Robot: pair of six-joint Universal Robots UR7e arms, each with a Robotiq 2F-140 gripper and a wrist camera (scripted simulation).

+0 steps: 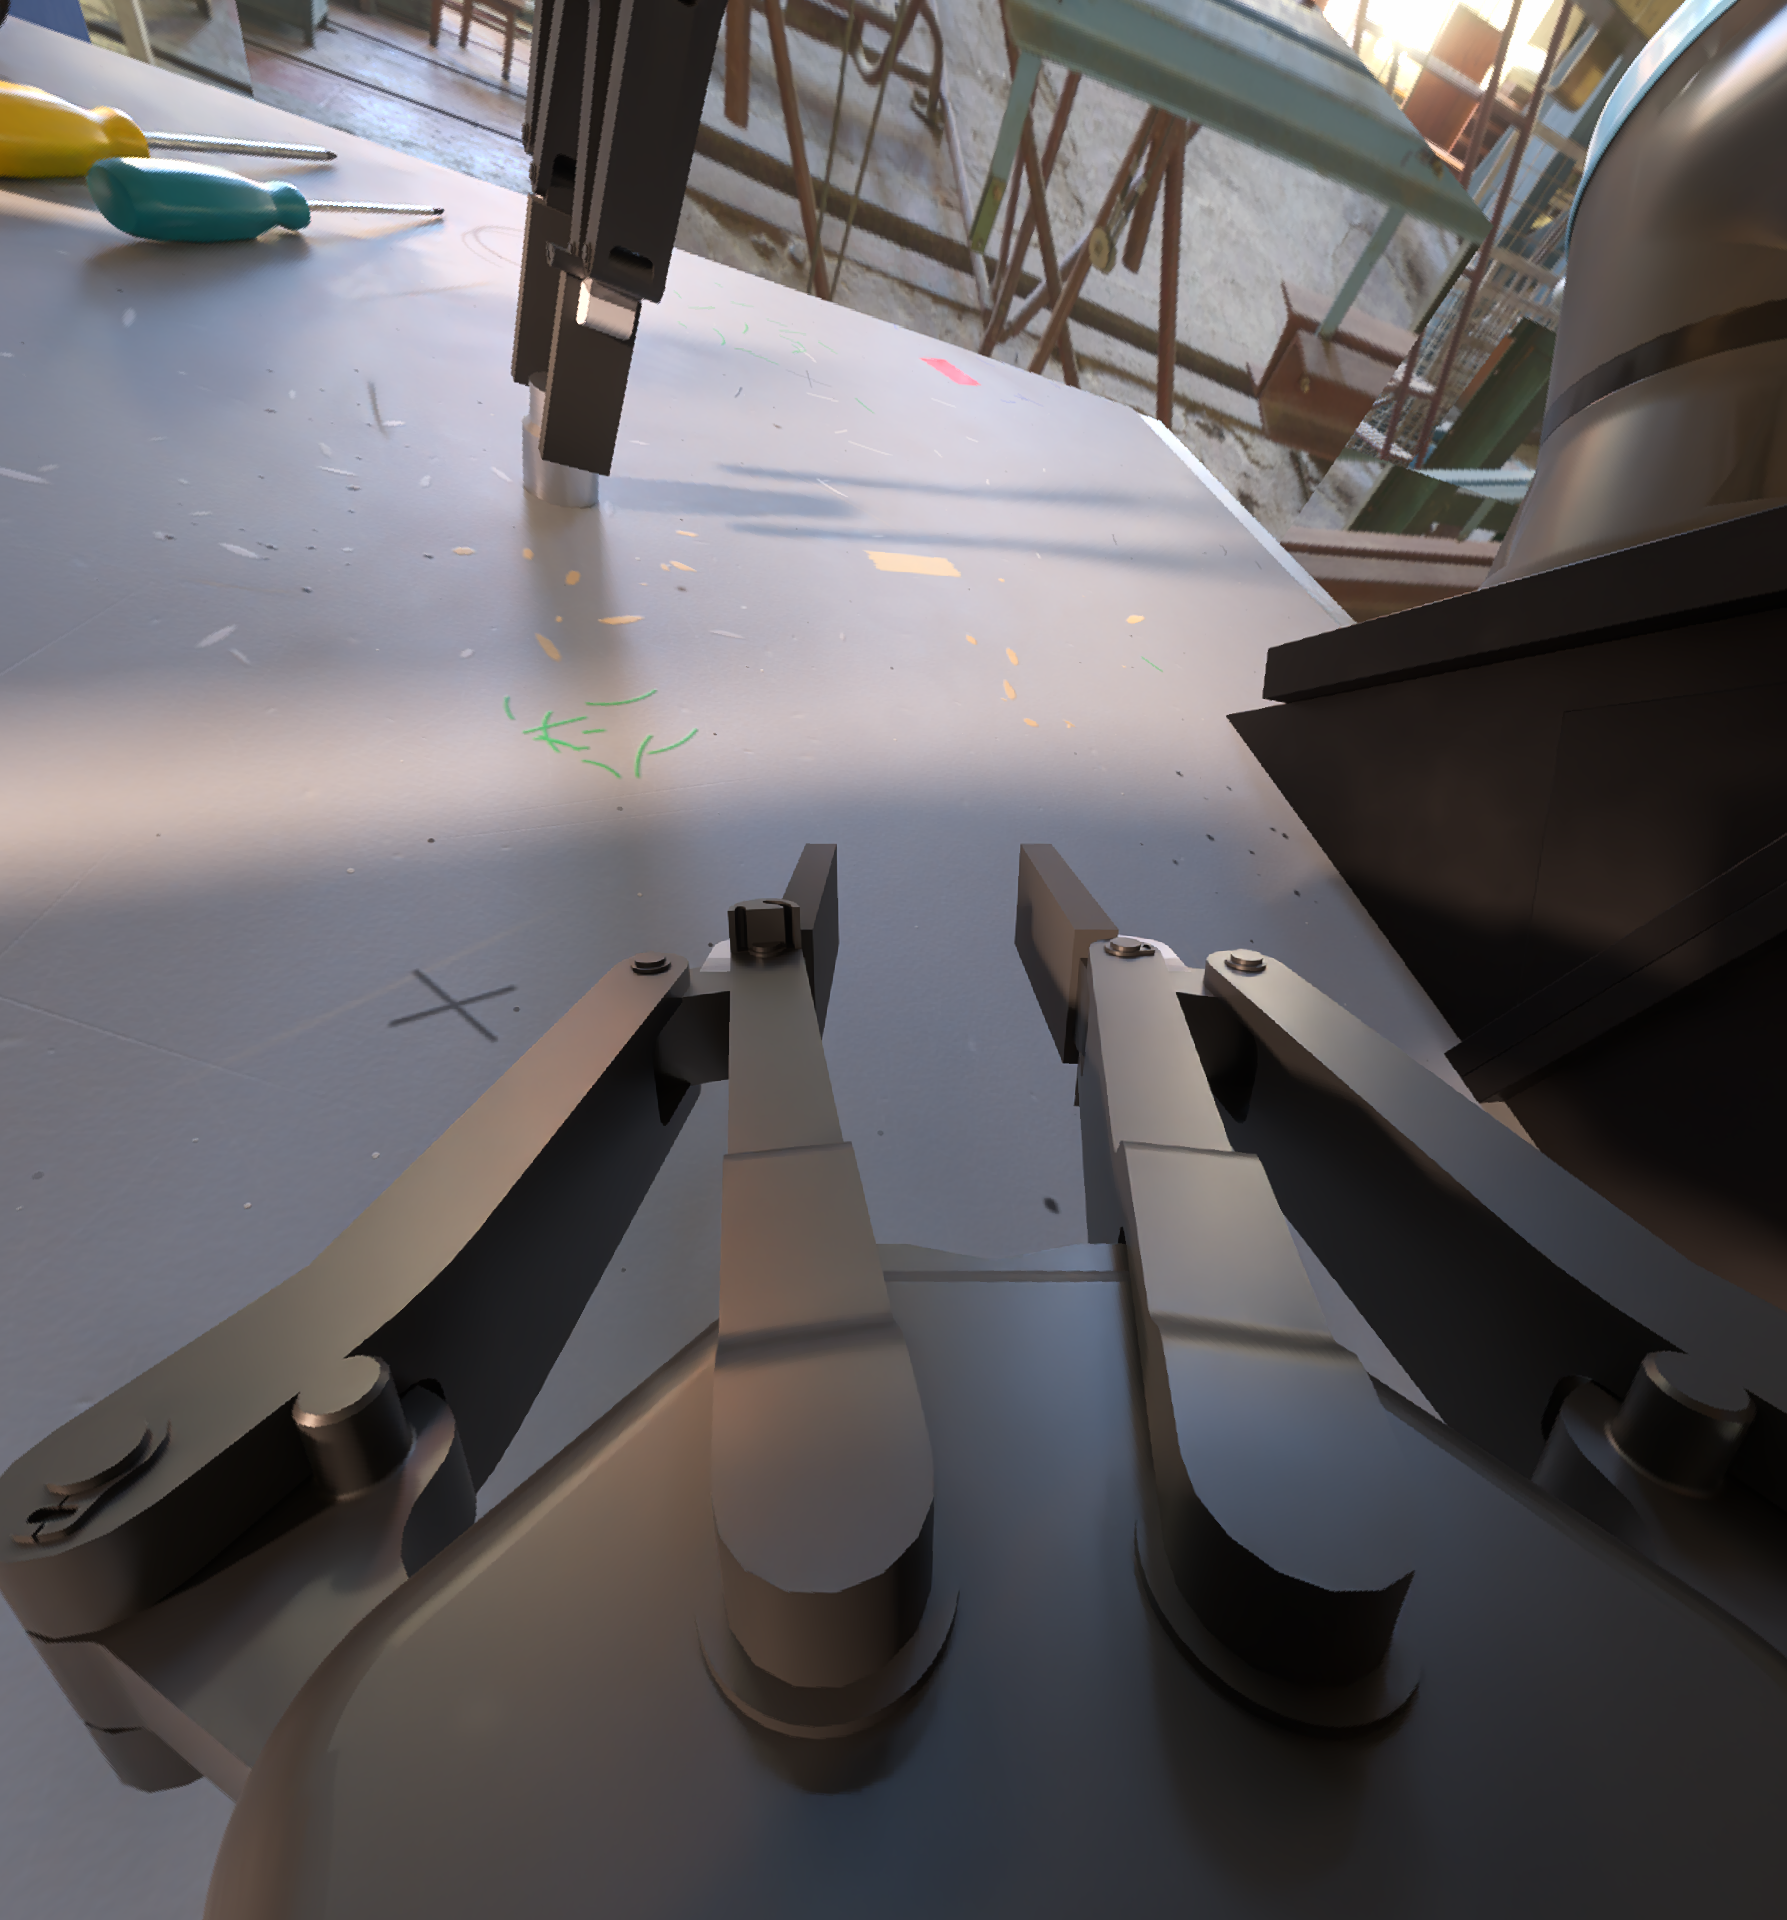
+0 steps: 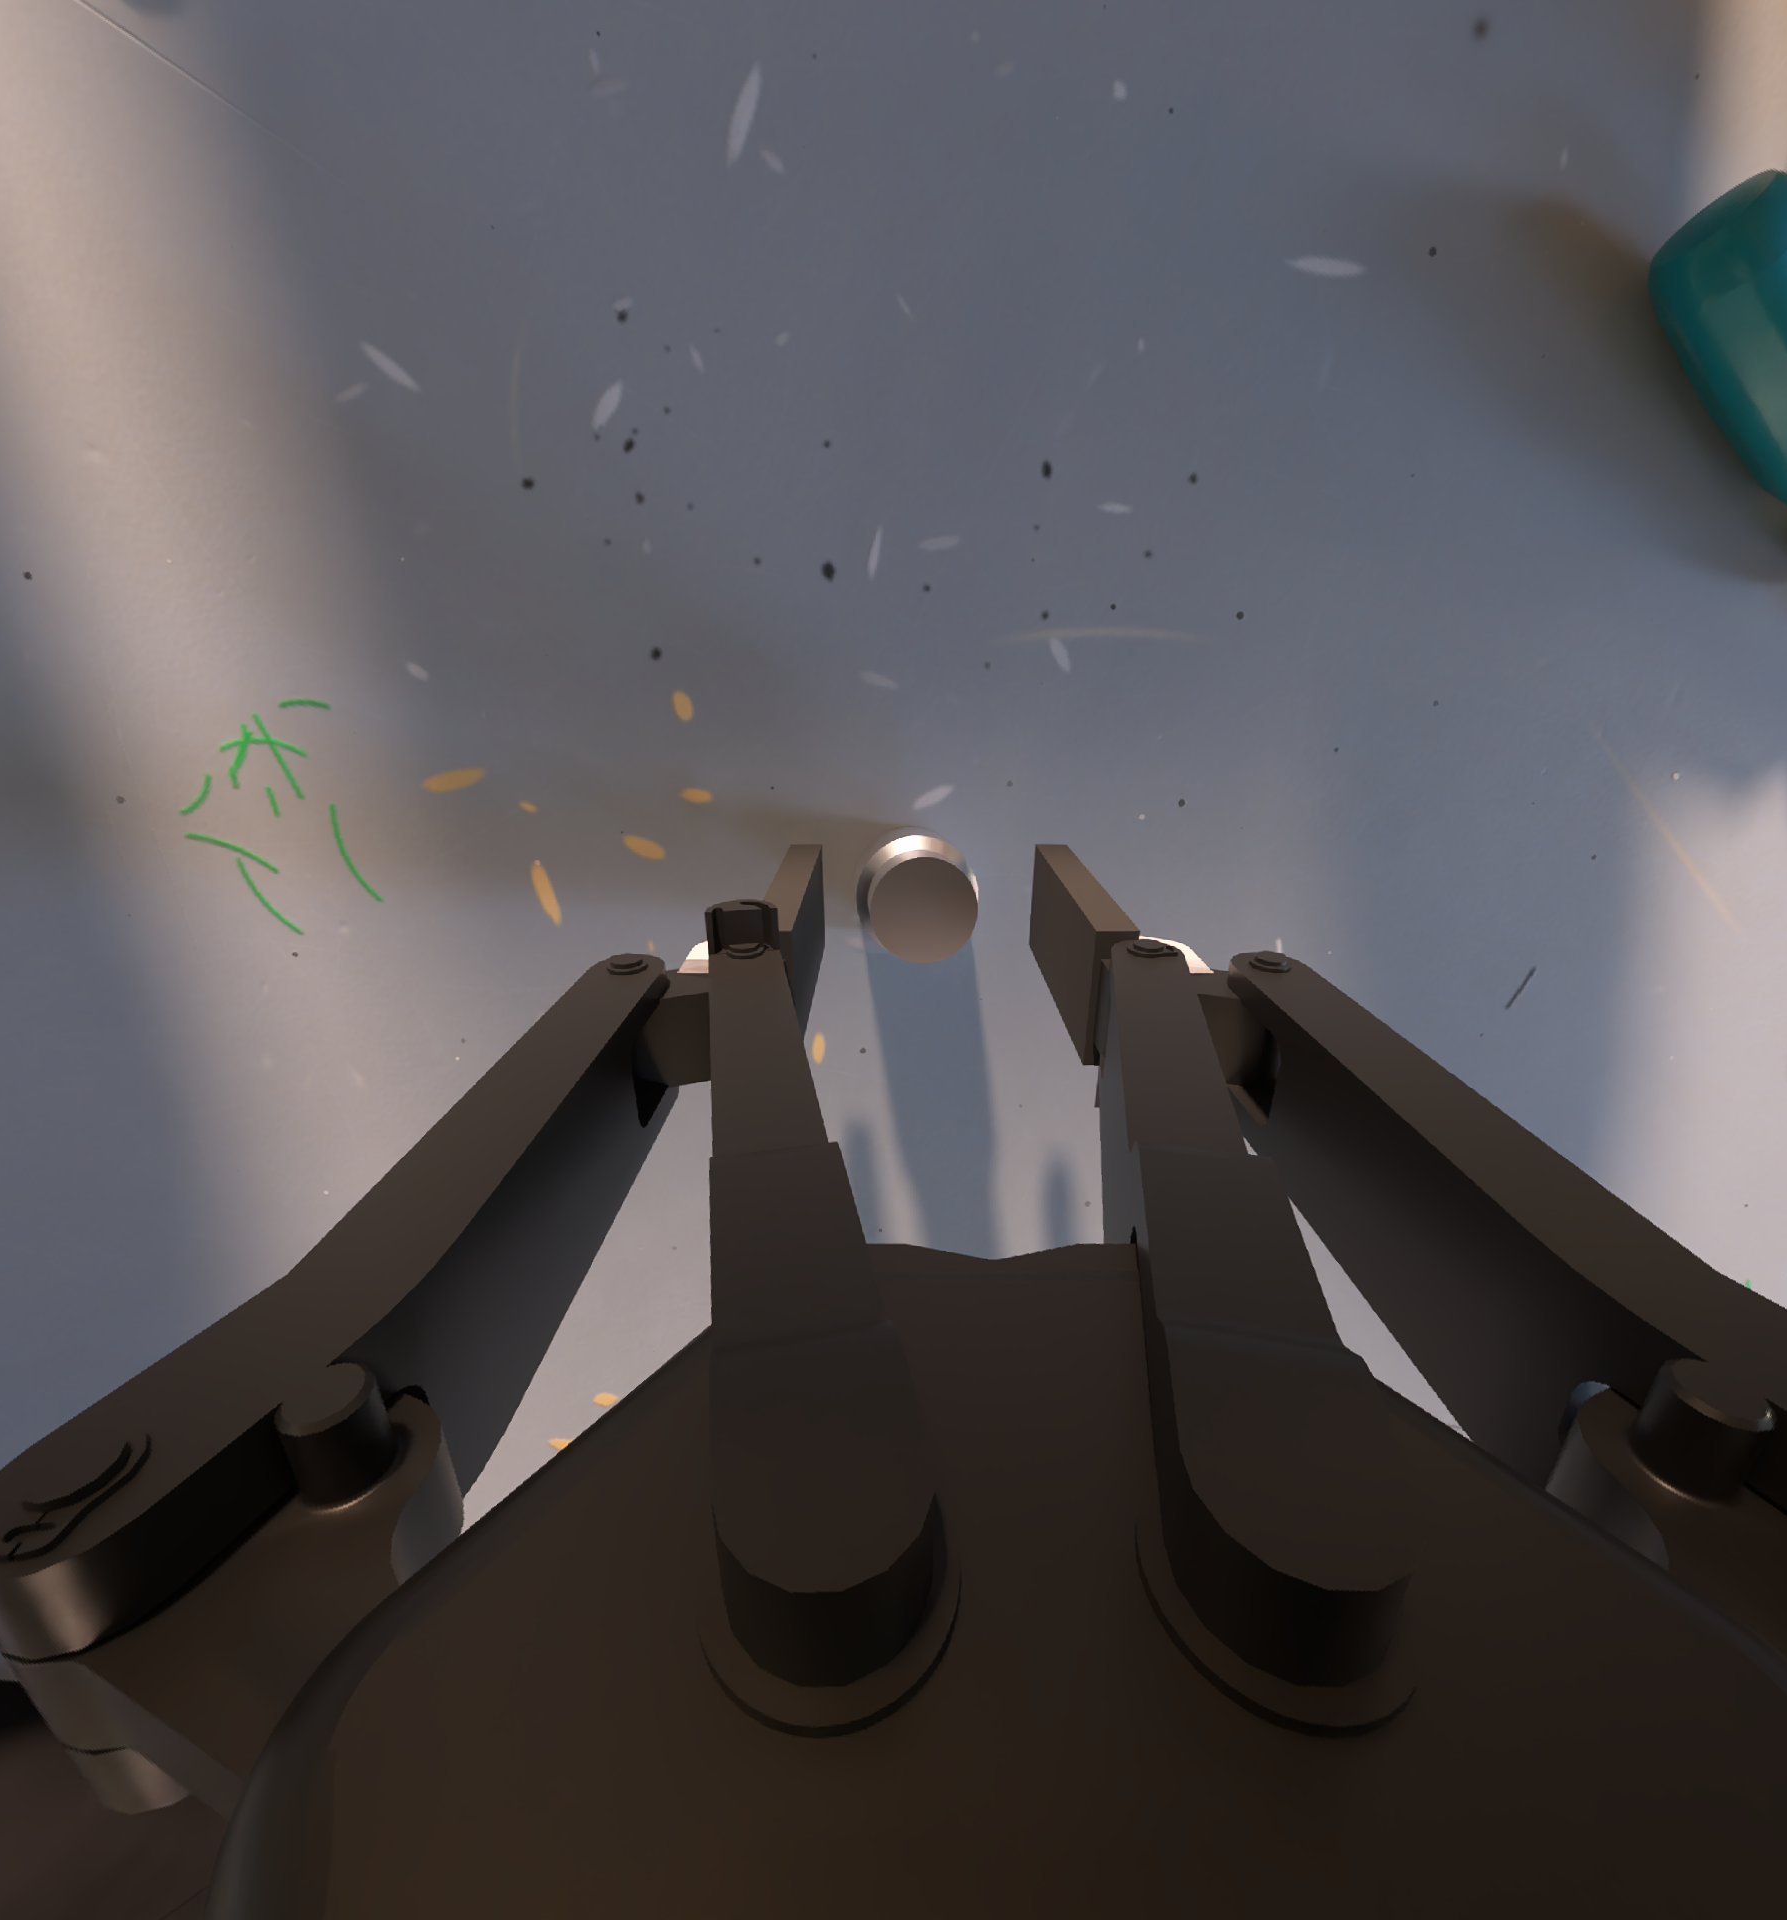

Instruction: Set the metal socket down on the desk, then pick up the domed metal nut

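Note:
The metal socket, a short shiny cylinder, stands upright on the grey desk. My right gripper is open and straddles it, with a small gap between the socket and each finger. In the left wrist view the right gripper reaches down from above, and the socket rests on the desk between its fingers. My left gripper is open and empty, low over the desk nearer the front. No domed metal nut shows in either view.
A yellow-handled screwdriver and a teal-handled screwdriver lie at the far left; the teal one is left of the right gripper. A black block and an arm base stand at the right, by the desk edge.

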